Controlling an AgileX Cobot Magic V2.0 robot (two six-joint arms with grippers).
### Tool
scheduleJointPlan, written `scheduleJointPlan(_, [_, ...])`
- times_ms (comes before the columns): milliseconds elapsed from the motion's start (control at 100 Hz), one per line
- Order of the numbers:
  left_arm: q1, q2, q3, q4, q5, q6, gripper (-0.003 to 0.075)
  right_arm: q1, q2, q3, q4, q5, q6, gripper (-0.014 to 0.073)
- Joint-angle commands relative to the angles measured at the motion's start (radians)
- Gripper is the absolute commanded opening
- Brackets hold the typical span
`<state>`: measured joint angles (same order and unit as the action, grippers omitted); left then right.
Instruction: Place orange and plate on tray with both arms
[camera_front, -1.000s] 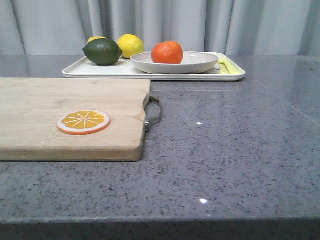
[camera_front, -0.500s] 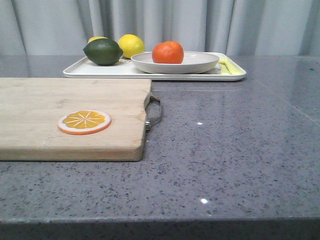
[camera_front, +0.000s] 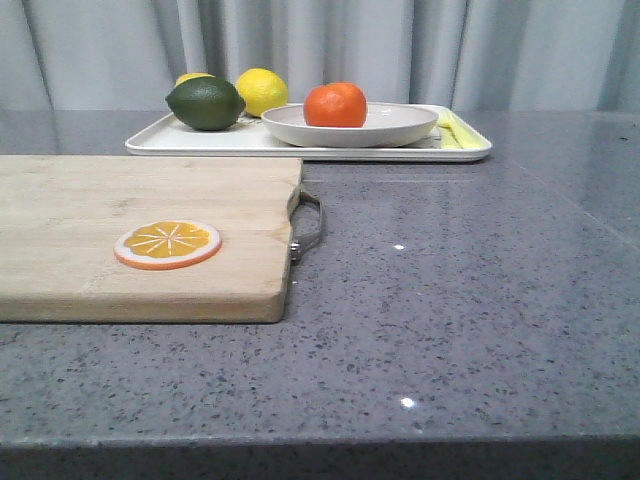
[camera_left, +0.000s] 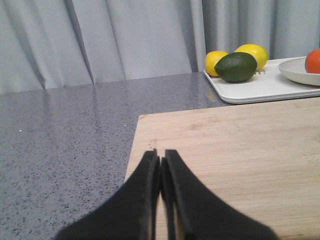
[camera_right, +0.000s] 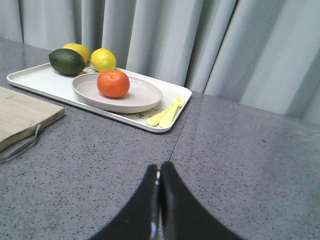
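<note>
The orange (camera_front: 335, 104) sits in the off-white plate (camera_front: 400, 130), and the plate rests on the white tray (camera_front: 200, 143) at the back of the table. They also show in the right wrist view: orange (camera_right: 113, 83), plate (camera_right: 142, 97), tray (camera_right: 30, 77). My left gripper (camera_left: 160, 156) is shut and empty above the near corner of the wooden cutting board (camera_left: 240, 145). My right gripper (camera_right: 159, 167) is shut and empty over bare grey table, well short of the tray. Neither gripper shows in the front view.
A green lime (camera_front: 205, 103) and two lemons (camera_front: 261, 90) lie on the tray's left end; a yellow fork and spoon (camera_right: 167, 116) lie on its right end. The cutting board (camera_front: 130, 230) with metal handle (camera_front: 308, 225) carries an orange slice (camera_front: 167, 244).
</note>
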<state>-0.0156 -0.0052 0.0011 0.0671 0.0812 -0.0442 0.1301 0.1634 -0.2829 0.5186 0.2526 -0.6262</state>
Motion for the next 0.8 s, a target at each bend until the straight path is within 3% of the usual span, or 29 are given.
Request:
scheduleJointPlan(0, [0.003,-0.034,0.009,-0.029,-0.081,-0.009,-0.0020,-0.003,0.011,-0.026,0.010,-0.079,-0.012,-0.0069])
scheduleJointPlan(790, [0.003,-0.032,0.009,-0.029,-0.081,-0.009,-0.0020,-0.003,0.011,-0.006,0.009,-0.114,-0.012,-0.0069])
